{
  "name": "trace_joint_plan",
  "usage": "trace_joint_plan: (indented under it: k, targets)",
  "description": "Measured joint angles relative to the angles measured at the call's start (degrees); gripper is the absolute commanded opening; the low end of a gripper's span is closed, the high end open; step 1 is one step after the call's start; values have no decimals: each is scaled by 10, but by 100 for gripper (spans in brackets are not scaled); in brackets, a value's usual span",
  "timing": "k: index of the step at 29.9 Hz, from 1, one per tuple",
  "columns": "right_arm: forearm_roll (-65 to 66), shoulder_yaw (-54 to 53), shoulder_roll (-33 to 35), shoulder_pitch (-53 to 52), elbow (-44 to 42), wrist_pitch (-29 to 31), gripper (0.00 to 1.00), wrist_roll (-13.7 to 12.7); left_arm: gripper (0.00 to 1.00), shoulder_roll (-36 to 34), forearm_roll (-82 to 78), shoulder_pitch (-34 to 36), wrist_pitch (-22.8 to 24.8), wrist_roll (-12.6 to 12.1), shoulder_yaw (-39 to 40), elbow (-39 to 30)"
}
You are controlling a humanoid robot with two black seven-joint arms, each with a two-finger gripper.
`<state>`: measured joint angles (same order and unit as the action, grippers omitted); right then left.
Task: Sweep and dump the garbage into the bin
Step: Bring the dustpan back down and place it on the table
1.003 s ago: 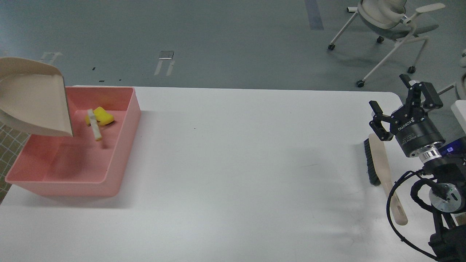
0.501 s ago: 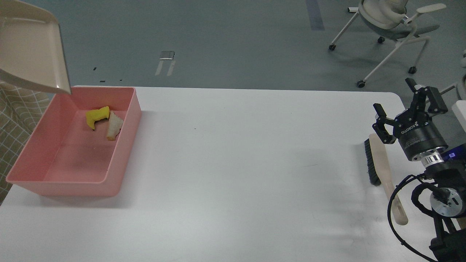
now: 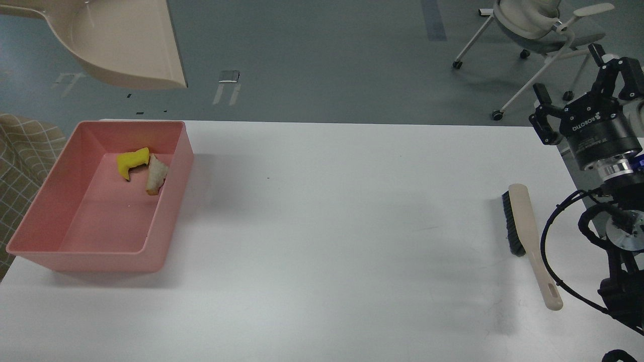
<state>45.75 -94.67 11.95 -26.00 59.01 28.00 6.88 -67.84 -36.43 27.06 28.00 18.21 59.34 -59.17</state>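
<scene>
The pink bin (image 3: 75, 249) stands at the table's left edge. Two scraps lie touching at its far end: a bright yellow curved piece (image 3: 133, 161) and a pale off-white wedge with a brown edge (image 3: 156, 174). The beige dustpan (image 3: 123, 45) hangs in the air above and beyond the bin, at the top left; what holds it is out of view, and so is my left gripper. My right gripper (image 3: 578, 83) is open and empty, raised at the right edge, above and beyond the brush (image 3: 526, 236).
The brush, with black bristles and a beige handle, lies on the white table (image 3: 327, 226) near its right edge. A white wheeled chair (image 3: 538, 35) stands on the floor beyond the table's far right corner. A checked cloth (image 3: 25, 166) shows left of the bin.
The dustpan has lifted off the bin and moved up and to the right. The two scraps have settled in the bin. My right gripper has risen, away from the brush.
</scene>
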Motion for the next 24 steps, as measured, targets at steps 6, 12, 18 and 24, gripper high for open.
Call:
trace_joint_plan:
  k: [6, 12, 18, 24]
  targets:
    - [0, -1, 3, -38, -34, 0, 100, 3, 17, 59, -4, 2, 0, 0, -2, 1]
    - [-1, -3, -9, -55, -57, 0, 100, 6, 17, 145, -24, 29, 0, -56, -17, 1]
    - [-3, -4, -25, -56, -59, 0, 100, 6, 17, 244, -92, 72, 0, -76, -72, 9]
    - [-41, -4, -25, -59, -59, 0, 100, 6, 18, 304, -99, 75, 0, -77, -116, 17]
